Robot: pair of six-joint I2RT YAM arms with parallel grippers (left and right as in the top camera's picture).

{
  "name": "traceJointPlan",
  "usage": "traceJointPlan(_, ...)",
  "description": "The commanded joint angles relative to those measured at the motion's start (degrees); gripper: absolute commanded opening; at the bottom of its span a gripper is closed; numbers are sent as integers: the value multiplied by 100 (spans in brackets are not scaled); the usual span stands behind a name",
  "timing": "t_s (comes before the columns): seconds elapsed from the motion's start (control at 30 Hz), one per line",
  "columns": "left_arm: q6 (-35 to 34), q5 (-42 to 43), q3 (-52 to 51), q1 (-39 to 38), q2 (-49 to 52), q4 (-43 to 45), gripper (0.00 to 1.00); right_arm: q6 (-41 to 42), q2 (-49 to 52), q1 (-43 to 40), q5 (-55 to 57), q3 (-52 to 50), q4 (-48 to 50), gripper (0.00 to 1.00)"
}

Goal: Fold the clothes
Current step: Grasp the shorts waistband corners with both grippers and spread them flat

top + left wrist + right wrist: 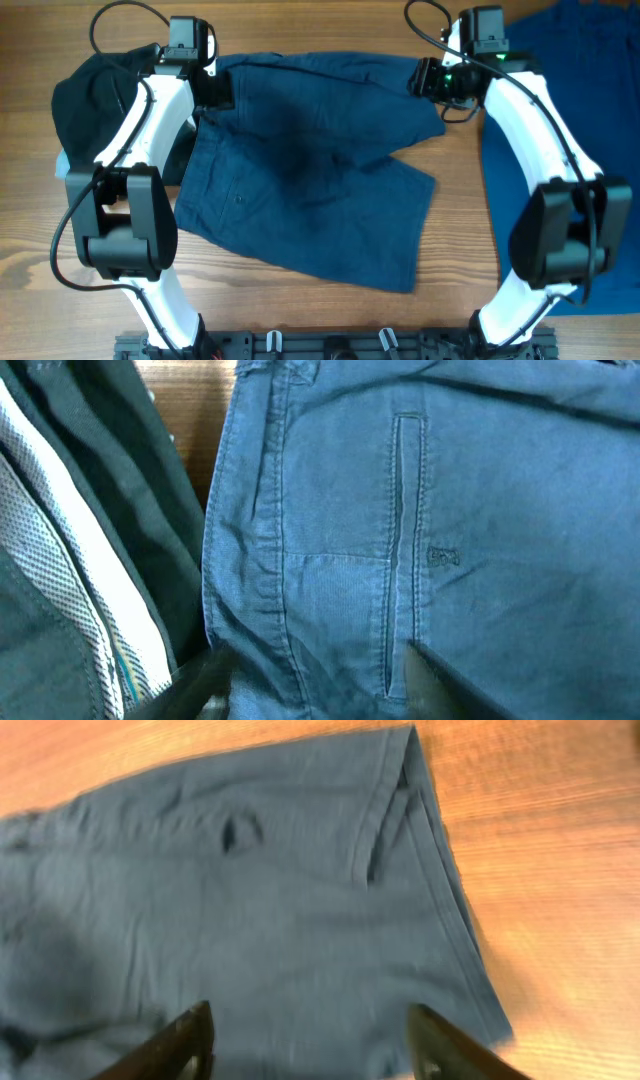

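Both the left tool (315, 675) and the right tool (310, 1030) are held about half open, with nothing grasped. The crumpled dark blue cotton shorts (320, 170) are spread on the wooden counter (460, 230). Their welt pocket is seen beneath the left tool and a hemmed corner beneath the right tool.

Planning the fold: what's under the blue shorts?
Bare wooden table shows around the shorts; a black garment lies by their left edge. Whatever sits beneath them is covered.
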Motion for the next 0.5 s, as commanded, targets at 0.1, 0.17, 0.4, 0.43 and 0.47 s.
traceJointPlan(0.1,-7,-50,44,-17,-15,-184,79,468,1115,7,-393,-66,1075,59)
traceJointPlan(0.17,-9,-50,44,-28,-15,-313,79,629,1364,7,-498,-66,1473,59)
traceJointPlan(0.4,-7,-9,44,-48,-125,-793,77,1027,1823,24,-522,-66,2330,48)
traceJointPlan(0.43,-9,-9,44,-48,-164,-850,76,1032,1884,24,-522,-66,2424,45)
traceJointPlan(0.47,-9,-9,44,-48,-208,-894,75,1069,1902,24,-538,-66,2457,43)
